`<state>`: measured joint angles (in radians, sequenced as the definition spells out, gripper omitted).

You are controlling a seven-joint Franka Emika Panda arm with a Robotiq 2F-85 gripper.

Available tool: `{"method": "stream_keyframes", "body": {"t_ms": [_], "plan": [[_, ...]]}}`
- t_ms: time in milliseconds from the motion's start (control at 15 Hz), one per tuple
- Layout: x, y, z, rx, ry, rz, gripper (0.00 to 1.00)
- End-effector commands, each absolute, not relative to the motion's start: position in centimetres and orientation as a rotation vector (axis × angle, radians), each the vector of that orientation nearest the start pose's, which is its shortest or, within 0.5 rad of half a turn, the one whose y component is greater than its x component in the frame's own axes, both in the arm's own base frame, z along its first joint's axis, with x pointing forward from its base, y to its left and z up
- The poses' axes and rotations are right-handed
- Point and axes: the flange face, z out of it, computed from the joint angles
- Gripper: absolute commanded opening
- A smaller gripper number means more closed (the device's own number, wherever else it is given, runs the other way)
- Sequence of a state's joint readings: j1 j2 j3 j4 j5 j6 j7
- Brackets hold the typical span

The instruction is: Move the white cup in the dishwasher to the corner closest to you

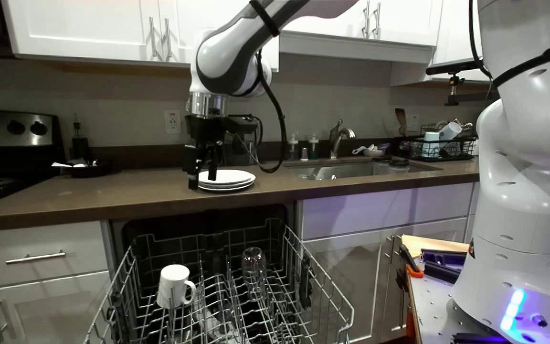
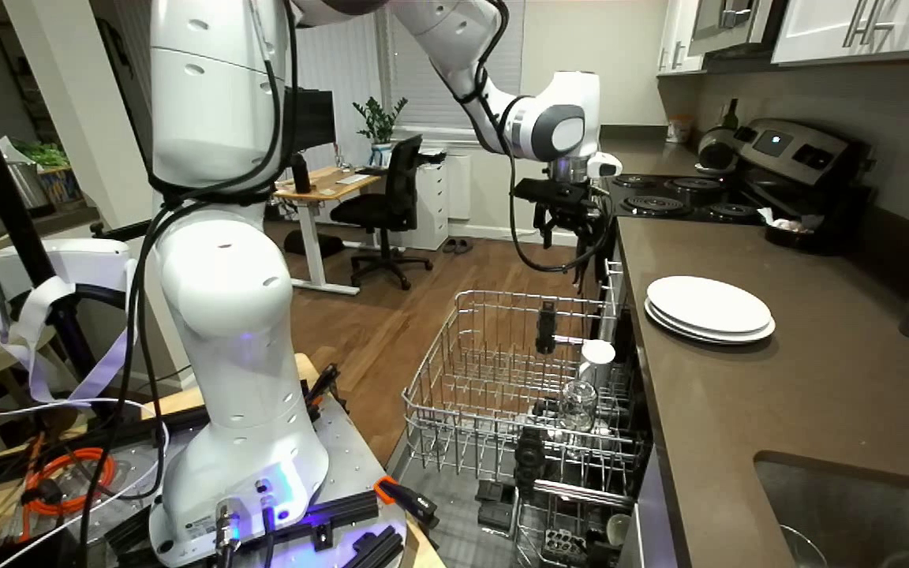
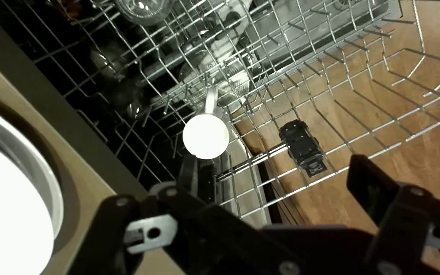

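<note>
The white cup [image 1: 174,285] stands upside down in the grey wire rack of the dishwasher, its handle to the side. It also shows in the other views [image 2: 596,361] [image 3: 206,136]. The rack [image 2: 470,412] is pulled out, and its outer corner [image 1: 351,309] nearest the arm's base shows in both exterior views [image 2: 407,400]. My gripper [image 1: 203,180] [image 2: 565,256] hangs pointing down, well above the rack at about counter height. In an exterior view it appears beyond the cup. In the wrist view its fingers [image 3: 275,170] are wide apart with nothing between them; the cup lies ahead of the left finger.
A clear glass [image 1: 253,267] stands in the rack near the cup. A stack of white plates [image 2: 707,308] sits on the brown counter [image 1: 112,191] close to the gripper. The counter edge runs beside the rack. A lower rack [image 2: 565,544] shows beneath.
</note>
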<state>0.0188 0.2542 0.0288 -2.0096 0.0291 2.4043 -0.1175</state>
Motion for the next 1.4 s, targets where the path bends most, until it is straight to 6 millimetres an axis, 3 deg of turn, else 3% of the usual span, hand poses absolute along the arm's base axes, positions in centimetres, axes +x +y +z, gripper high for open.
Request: {"method": "stream_keyframes", "body": {"t_ms": [0, 267, 333, 400, 533, 667, 1067, 1333], "plan": [[63.5, 4.4, 30.5, -3.091, -0.3, -0.245, 1.0], [64.8, 5.3, 25.4, -3.116, -0.331, -0.218, 1.0], [64.8, 5.4, 24.9, -3.102, -0.347, -0.189, 1.0], [63.8, 5.2, 25.8, -3.105, -0.308, -0.184, 1.0], [64.2, 5.3, 24.4, -3.103, -0.31, -0.161, 1.0], [64.4, 5.4, 24.3, -3.103, -0.31, -0.164, 1.0], [65.5, 5.1, 16.1, -3.062, -0.293, -0.084, 1.0], [67.3, 4.6, 12.1, -3.062, -0.285, -0.221, 1.0]]}}
